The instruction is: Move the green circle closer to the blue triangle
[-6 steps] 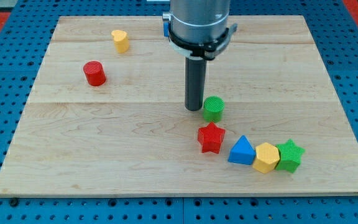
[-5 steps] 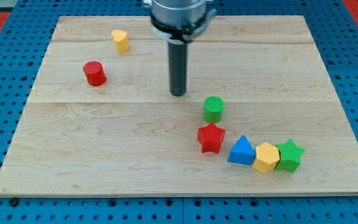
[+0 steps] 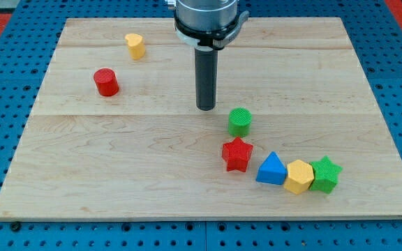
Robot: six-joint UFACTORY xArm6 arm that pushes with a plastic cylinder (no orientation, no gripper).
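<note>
My tip (image 3: 206, 108) sits on the counter (image 3: 117, 160), near the green circle (image 3: 239, 121), up-left of it, not touching. Blue triangle (image 3: 271, 169) lies lower right, beside the red star (image 3: 237, 154). No fingers on this rig.

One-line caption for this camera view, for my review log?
My tip sits apart from the green circle, to its upper left; the blue triangle lies lower right, beside the red star.
</note>
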